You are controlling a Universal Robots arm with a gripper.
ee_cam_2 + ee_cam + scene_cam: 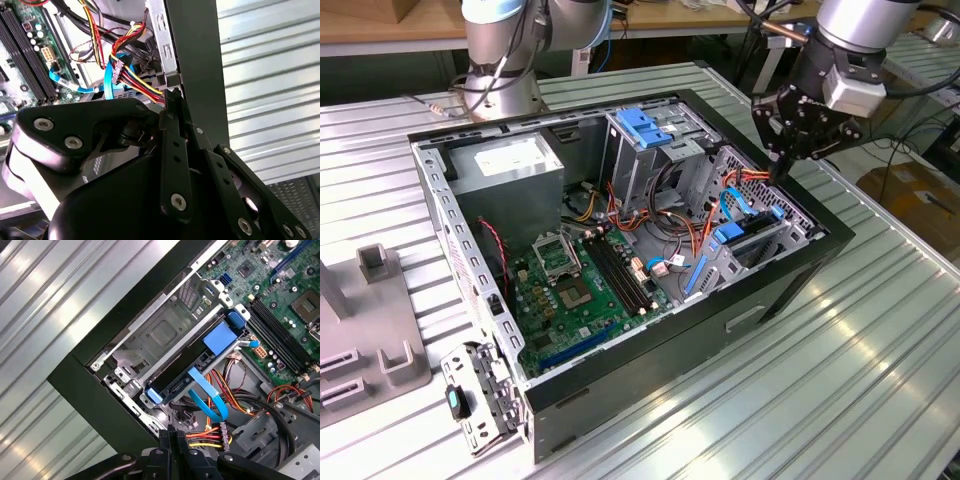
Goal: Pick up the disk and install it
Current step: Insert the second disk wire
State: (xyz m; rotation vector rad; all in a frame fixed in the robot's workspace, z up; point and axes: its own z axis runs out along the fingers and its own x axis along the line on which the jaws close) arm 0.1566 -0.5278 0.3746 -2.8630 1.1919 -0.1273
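1. Grey fixture (365, 330): stands on the ribbed metal worktop (840, 360) at the exterior view's left, apart from the case.
2. Open computer case (620, 370): lies on its side on the worktop; the green motherboard (585, 290) faces up, with a grey power-supply box (510, 165) behind it.
3. Drive cage (650, 140): tall, grey, with a blue latch, upright near the case's rear middle.
4. Disk (192, 367): seated in the bay at the case's corner, blue rails showing at its ends, a blue cable (210, 395) looping beside it; in the exterior view it lies at (745, 235).
5. Gripper (782, 165): hovers above the case's right-hand corner, over the disk bay; jaws nearly closed, holding a power cable.
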